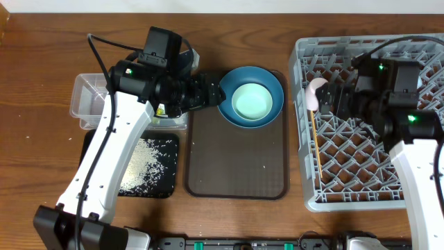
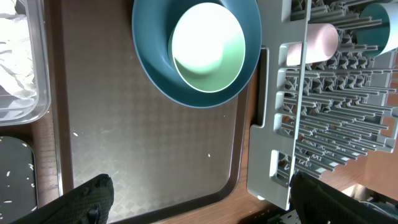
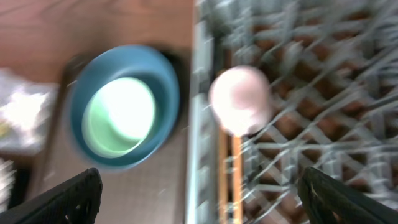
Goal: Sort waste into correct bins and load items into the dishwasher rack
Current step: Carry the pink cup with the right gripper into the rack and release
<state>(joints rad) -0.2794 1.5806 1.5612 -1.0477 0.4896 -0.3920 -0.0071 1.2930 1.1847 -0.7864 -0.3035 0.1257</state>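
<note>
left tool (image 2: 200, 196) spread wide, holding nothing; we see both fingers (image 2: 87, 202) over the brown serving tray (image 2: 143, 143). open tray floor runs from the tool to the dark blue plate (image 2: 149, 68), which sits at the tray's far end with the mint-green bowl (image 2: 208, 46) nested in it. plate rim reaches the tray edge on the rack (image 2: 264, 149) side; only a narrow strip of worktop (image 1: 41, 153) between tray and rack wall. right tool (image 3: 202, 193) also wide open and empty, view blurred, above the rack wall nearest the tray. pink cup (image 1: 316, 94) lies just inside that wall, chopsticks (image 1: 316, 139) along the same edge. clear tub (image 1: 87, 104) holds the napkin (image 2: 15, 62); rice (image 1: 149, 160) sits on the black tray (image 1: 170, 189), both left of the serving tray.
</note>
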